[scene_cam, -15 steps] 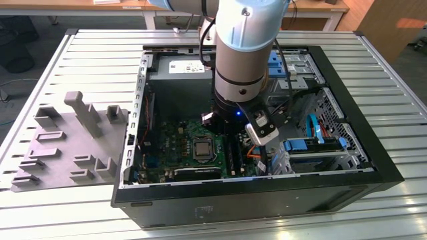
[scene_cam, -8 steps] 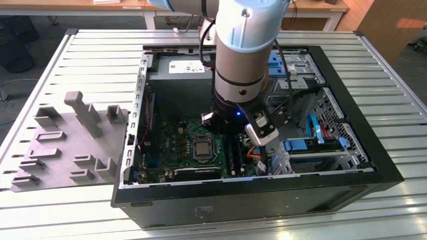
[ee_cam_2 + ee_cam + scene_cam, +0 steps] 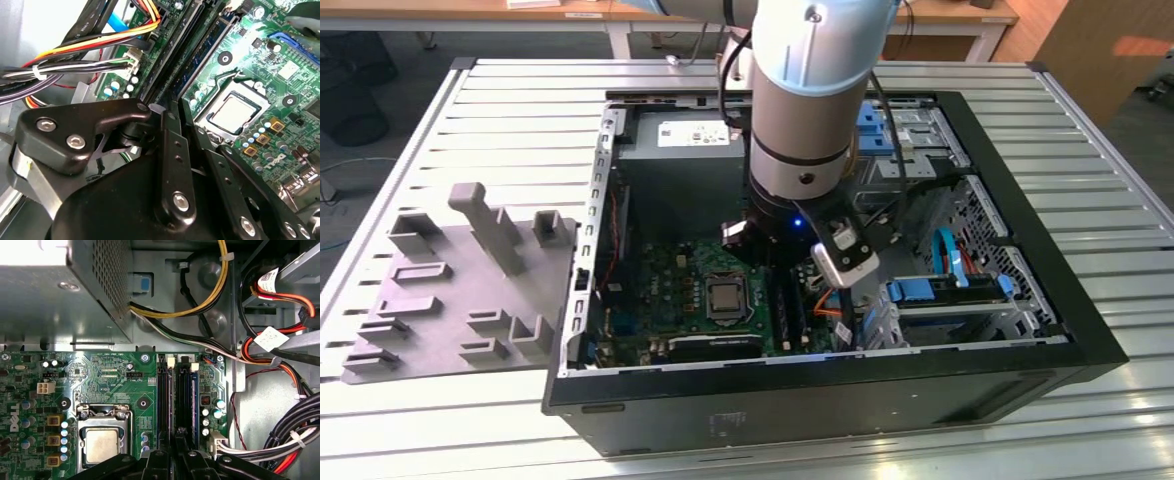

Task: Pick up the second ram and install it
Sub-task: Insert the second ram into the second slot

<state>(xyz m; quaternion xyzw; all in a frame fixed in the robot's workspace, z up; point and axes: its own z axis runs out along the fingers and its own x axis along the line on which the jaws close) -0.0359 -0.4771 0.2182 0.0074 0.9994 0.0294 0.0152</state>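
A slatted desk (image 3: 454, 100) carries an open case (image 3: 1067, 340), and the arm (image 3: 814, 90) reaches straight down into it. Below it lies the motherboard (image 3: 100, 380), with its slots (image 3: 164, 395) running side by side near the cable bundle (image 3: 295, 440).

The end effector (image 3: 175, 460) hangs low over the near end of those slots, lined up with them. It is nearly shut, but whether it is pinching anything I cannot tell; its black links cover the place where that would show.

The ram (image 3: 186, 395) that I take to be the second one stands on edge in the slot nearer the cables. Its long axis runs straight away from the end effector, along the slots, and its near end passes beneath the end effector. Whether it is fully seated cannot be made out.

The white latch (image 3: 194, 367) at its far end is in plain sight.
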